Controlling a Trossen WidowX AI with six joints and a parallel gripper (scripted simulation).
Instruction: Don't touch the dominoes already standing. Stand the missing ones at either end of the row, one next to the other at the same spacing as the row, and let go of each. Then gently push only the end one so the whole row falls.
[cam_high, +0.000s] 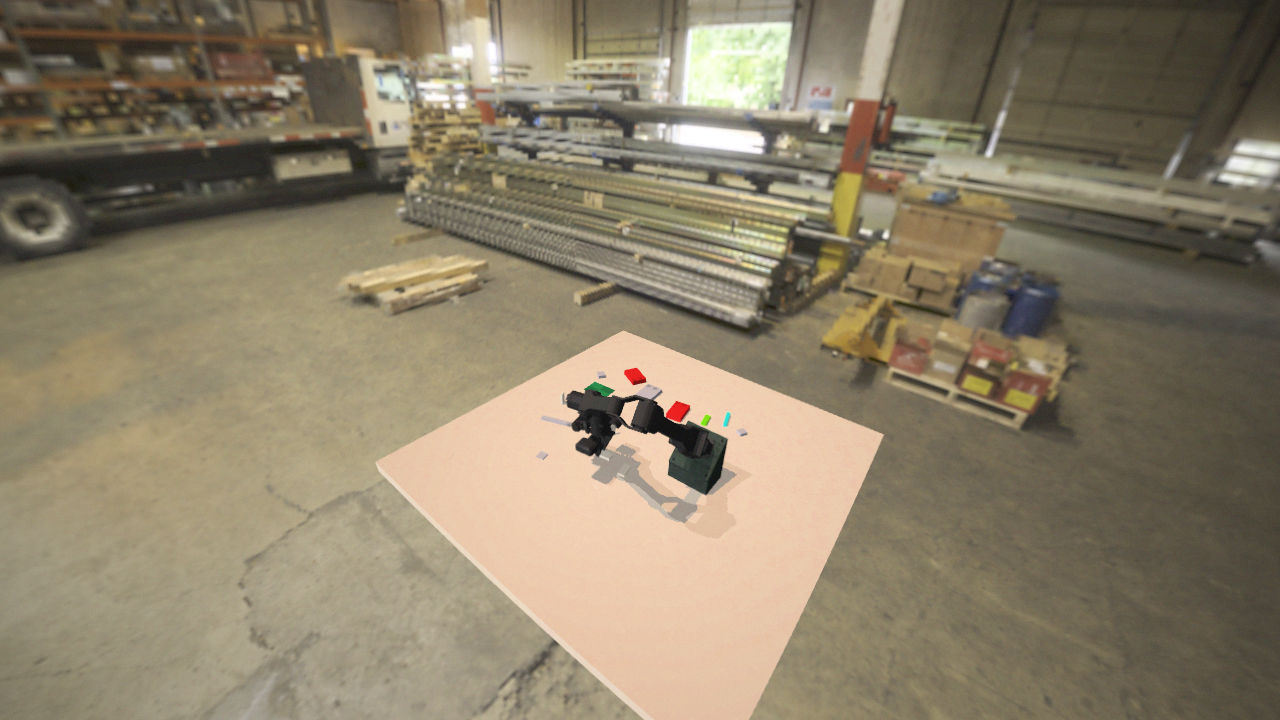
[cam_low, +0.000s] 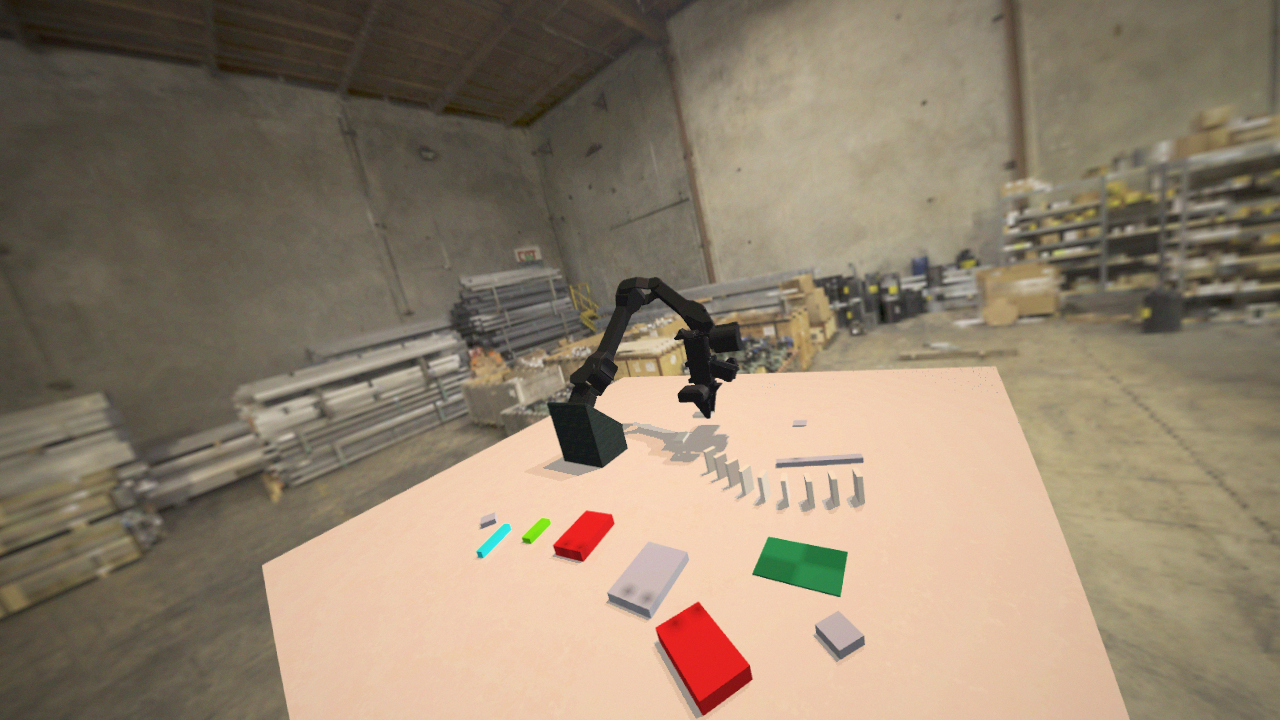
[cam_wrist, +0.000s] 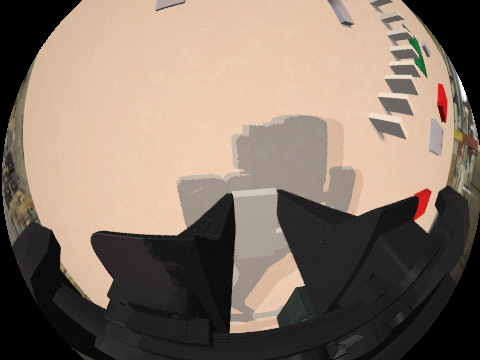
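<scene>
My gripper (cam_high: 598, 444) (cam_low: 707, 408) (cam_wrist: 255, 193) is shut on a pale domino (cam_wrist: 254, 225), which stands out between the fingertips in the wrist view. It hangs a little above the table, its shadow below, beyond the near end of the row. Several pale dominoes stand upright in a curved row; one of them (cam_low: 809, 492) is near the right part in the exterior view, and the end domino (cam_wrist: 387, 126) nearest my gripper shows at the right in the wrist view. The arm hides the row in the top view. I cannot clearly make out any other loose domino.
A long grey bar (cam_low: 819, 461) (cam_wrist: 341, 12) lies beside the row. On its other side are a green plate (cam_low: 801, 565), a grey block (cam_low: 648, 579) and two red blocks (cam_low: 583, 535) (cam_low: 704, 658). A lime bar (cam_low: 536, 530) and a cyan bar (cam_low: 494, 540) lie farther left.
</scene>
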